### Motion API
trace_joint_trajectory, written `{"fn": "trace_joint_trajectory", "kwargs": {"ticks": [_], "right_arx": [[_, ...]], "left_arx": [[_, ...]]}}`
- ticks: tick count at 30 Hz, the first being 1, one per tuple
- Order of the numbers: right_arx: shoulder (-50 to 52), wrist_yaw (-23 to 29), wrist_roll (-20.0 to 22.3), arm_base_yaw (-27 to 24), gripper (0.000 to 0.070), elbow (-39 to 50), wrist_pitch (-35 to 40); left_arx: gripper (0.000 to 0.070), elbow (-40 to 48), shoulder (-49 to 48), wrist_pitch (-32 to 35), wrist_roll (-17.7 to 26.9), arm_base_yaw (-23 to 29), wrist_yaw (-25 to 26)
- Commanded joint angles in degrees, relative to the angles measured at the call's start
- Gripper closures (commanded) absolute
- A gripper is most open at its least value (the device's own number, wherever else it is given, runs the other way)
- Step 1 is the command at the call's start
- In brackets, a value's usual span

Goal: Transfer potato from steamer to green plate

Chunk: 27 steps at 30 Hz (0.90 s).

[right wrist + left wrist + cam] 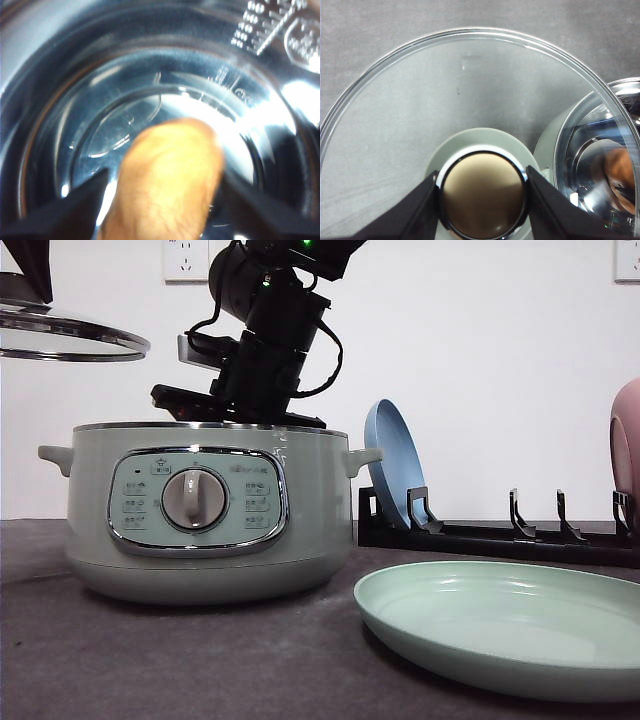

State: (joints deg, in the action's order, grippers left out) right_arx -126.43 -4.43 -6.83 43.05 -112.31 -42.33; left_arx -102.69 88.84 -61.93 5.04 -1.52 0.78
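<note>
The steamer point(205, 515) stands uncovered at the left of the table. Its glass lid point(70, 338) hangs high at the far left, and my left gripper point(482, 195) is shut on the lid's knob point(482, 192). My right arm point(265, 350) reaches down into the steamer from above, its fingers hidden below the rim in the front view. Inside the shiny inner pot point(65, 100), my right gripper point(165, 185) is open around the orange-brown potato point(167, 175), one finger on each side. Through the lid the potato point(620, 175) shows again. The green plate point(500, 625) lies bare at the front right.
Behind the green plate runs a black dish rack point(500, 535) with a blue plate point(395, 460) standing upright in it. A pink plate point(627, 440) shows at the right edge. A white wall with sockets closes the back.
</note>
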Motion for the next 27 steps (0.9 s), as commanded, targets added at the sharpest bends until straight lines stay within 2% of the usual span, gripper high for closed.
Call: {"fn": "trace_joint_trajectory", "kwargs": {"ticks": [1, 4, 6, 16, 27], "right_arx": [[-1.4, -0.1, -0.7, 0.6, 0.0421, -1.5, -0.5], [-1.4, 0.0, -0.7, 0.6, 0.0508, -1.5, -0.8], [-1.3, 0.0, -0.7, 0.6, 0.0537, -1.5, -0.8], [4.9, 0.0, 0.1, 0.1, 0.0542, -3.1, -2.1], [21.1, 0.0, 3.1, -2.4, 0.0542, -3.1, -8.2]], "left_arx": [[0.0698, -2.7, -0.8, 1.7, 0.1, 0.0, 0.1], [0.0698, -2.7, -0.8, 1.7, 0.1, 0.0, 0.1], [0.0698, -2.7, -0.8, 1.7, 0.1, 0.0, 0.1], [0.0698, -2.7, -0.8, 1.8, 0.1, 0.0, 0.1], [0.0698, -2.7, -0.8, 1.8, 0.1, -0.6, 1.0]]}}
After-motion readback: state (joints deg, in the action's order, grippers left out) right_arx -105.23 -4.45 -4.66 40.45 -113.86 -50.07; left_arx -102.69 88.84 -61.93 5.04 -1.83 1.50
